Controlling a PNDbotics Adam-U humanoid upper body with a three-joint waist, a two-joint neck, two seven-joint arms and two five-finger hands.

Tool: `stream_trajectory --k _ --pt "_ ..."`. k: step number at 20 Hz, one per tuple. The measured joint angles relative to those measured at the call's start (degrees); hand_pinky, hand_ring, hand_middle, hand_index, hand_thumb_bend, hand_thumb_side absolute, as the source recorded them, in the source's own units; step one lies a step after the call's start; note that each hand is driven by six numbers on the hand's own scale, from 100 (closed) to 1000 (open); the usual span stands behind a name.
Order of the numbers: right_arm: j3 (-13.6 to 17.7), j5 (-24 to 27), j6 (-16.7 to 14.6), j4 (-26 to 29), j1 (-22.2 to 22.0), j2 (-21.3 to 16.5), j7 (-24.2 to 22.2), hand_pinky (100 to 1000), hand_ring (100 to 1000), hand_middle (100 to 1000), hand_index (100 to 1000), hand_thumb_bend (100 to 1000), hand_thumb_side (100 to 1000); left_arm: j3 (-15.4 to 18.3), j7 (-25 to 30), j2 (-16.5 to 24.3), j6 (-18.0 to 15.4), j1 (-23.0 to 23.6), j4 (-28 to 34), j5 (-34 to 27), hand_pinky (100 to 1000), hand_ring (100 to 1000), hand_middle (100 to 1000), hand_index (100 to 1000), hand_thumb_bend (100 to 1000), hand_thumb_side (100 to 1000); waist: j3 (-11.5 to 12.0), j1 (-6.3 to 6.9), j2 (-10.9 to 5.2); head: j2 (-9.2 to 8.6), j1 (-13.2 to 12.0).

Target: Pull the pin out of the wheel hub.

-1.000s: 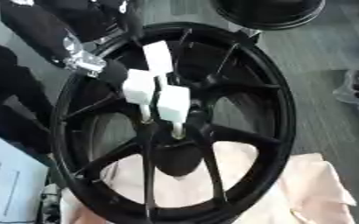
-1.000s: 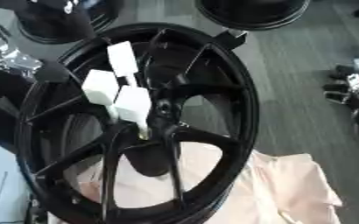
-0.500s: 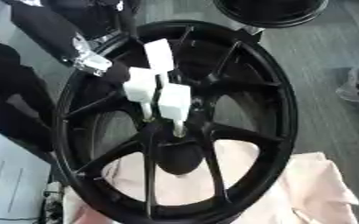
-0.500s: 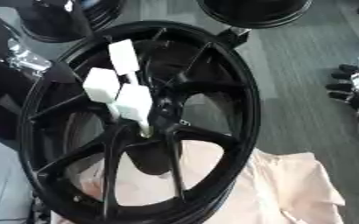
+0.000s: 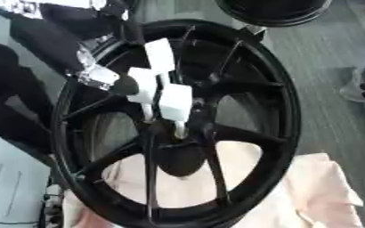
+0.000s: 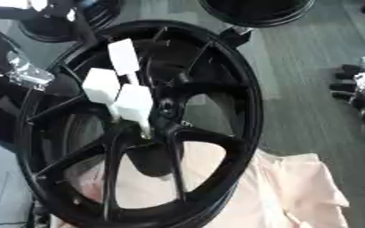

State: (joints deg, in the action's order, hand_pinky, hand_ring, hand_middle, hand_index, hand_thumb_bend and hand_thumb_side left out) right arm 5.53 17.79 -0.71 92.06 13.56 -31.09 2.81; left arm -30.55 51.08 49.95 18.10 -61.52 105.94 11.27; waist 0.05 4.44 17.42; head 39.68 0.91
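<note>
The step in hand is the approach and grasp: the pins are sitting in the wheel hub [image 5: 178, 133], not yet drawn. The left hand [image 5: 101, 76] is coming in from the upper left across the rim of the black wheel [image 5: 283, 111], its dark tip touching the middle white pin head [image 5: 144, 84]. Whether it is pinching that head or only resting against it, I cannot tell.

Just below and to the right of the hand, a second white pin head [image 5: 176, 102] is standing on a thin stem that is running down into the hub. A third [image 5: 160, 53] is sitting just above the hand. The hub lies below and right of the hand, beyond the pin heads.

A dark shape at the far right [image 6: 349, 87], well apart from the wheel, may be the right hand; its state is not showing.

The next move is likely calling for a secure hold around one pin head, then a pull straight along the stem, away from the hub, since a sideways tug could be jamming the pin or tipping the wheel on the pale cloth [image 5: 318, 191].
</note>
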Motion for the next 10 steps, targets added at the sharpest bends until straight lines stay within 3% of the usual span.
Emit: stream_trajectory --k 5,10 --pt "-0.31 -0.24 0.08 0.00 0.02 -0.01 -0.20 760 724 729 810 100 717 -1.01 -0.23 -0.05 0.55 0.12 -0.01 0.29 788 793 742 816 618 481 -0.03 0.02 0.00 0.05 0.18" --pt "-0.34 -0.43 0.17 0.00 0.03 -0.01 -0.33 760 724 730 810 100 718 -1.41 -0.23 -0.11 0.56 0.54 -0.39 0.70 782 788 734 805 583 480 -0.07 0.03 0.00 0.21 0.19"
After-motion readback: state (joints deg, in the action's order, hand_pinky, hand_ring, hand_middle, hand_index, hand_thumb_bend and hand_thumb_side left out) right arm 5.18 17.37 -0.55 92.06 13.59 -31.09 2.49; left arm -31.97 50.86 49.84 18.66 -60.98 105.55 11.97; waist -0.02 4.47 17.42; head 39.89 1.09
